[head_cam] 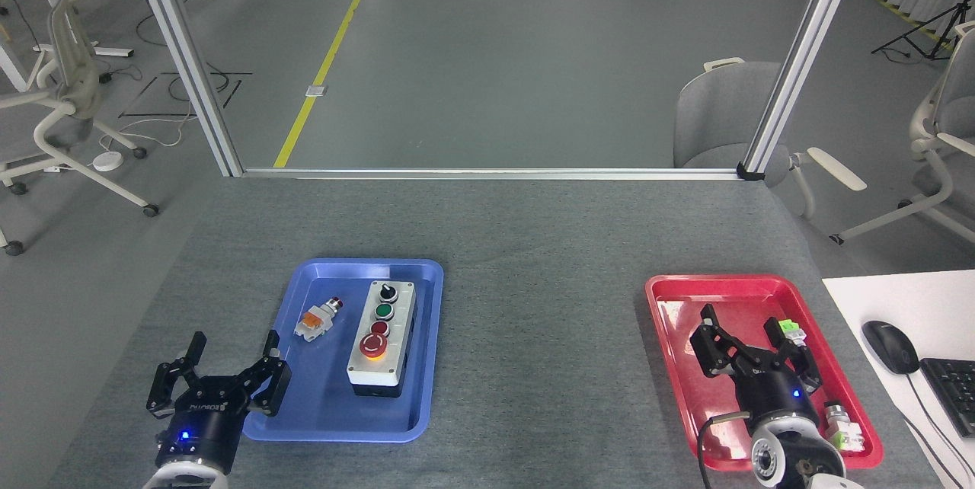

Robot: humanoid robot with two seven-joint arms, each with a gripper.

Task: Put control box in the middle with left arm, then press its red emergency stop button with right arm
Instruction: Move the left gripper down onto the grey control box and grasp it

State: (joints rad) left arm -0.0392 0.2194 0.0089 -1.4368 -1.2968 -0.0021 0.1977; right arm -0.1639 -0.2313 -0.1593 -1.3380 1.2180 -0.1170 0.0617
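The control box (382,338) lies in the blue tray (305,413), beside a loose push-button (318,319). My left gripper (232,352) and right gripper (746,330), the latter over the red tray (670,298), hold their jaws wide, empty.

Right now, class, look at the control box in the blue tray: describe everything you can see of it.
The control box is an oblong light-grey case on a black base, plastic by its look. It lies flat, face up, in the right half of the blue tray. Along its face run a black knob, a green button, a small red button and, nearest the robot, the red emergency stop button on a yellow ring. Neither gripper touches it.
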